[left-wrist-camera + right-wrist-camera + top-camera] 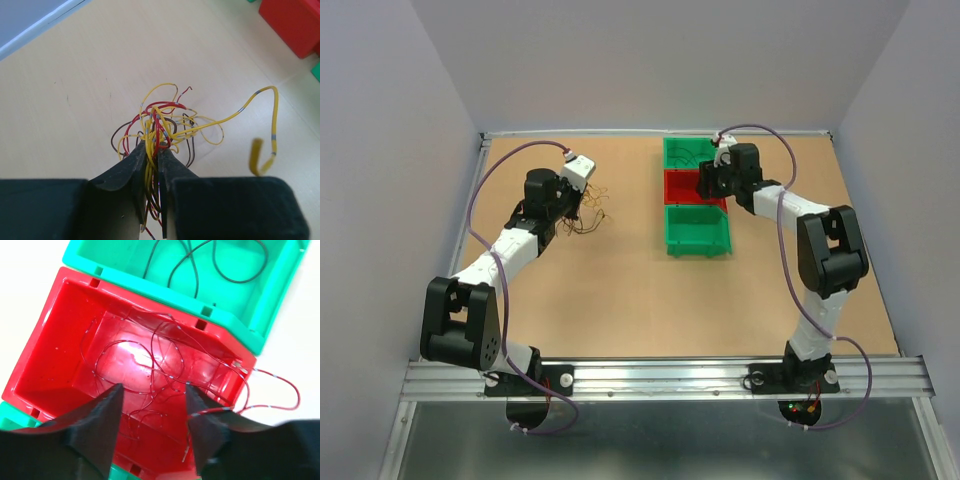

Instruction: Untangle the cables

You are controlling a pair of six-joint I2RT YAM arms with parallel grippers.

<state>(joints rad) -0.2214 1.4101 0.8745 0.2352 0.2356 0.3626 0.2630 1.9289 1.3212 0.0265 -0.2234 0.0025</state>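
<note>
The overhead view gives the layout. Above the tan surface a small tangle of cables hangs at the far left, just beside the left arm's wrist. Three bins stand in a row at the far middle: a far green bin, a red bin and a near green bin. The right gripper is over the red one. From there the strands are mere threads, and neither gripper's jaws can be read. The left wrist camera shows the left gripper pinched nearly closed on the tangle. Yellow and red strands run down between its fingers, dark brown loops lie around them, and one long yellow cable arches off to the right and curls down. The right wrist camera shows the right gripper with jaws spread wide and nothing between them, above the red bin. Thin red cables lie looped on its floor, one trailing over the right rim onto the surface. A black cable lies in the far green bin.
</note>
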